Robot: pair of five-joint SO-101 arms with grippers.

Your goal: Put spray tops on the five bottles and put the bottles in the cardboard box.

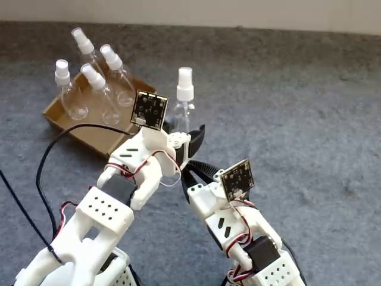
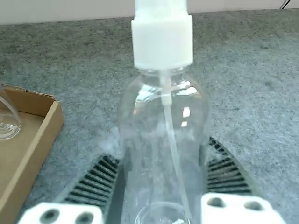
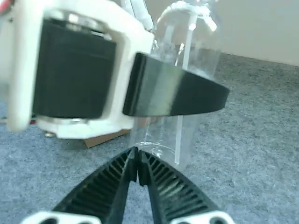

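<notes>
Left gripper (image 2: 161, 151) clamps the upright 5th bottle (image 2: 163, 112), spray top (image 2: 162, 39) on; cardboard box (image 1: 98, 142) w/ 4 bottles (image 1: 95, 89) lies near, away from right gripper (image 3: 138, 163), closed on nothing.

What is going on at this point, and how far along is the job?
The left gripper is shut on the fifth bottle, holding it upright beside the cardboard box. That bottle already has its white spray top on. The right gripper sits close behind it, shut and holding nothing. Four bottles, each with a spray top, are already in the box, so only this last bottle is left to go in.
</notes>
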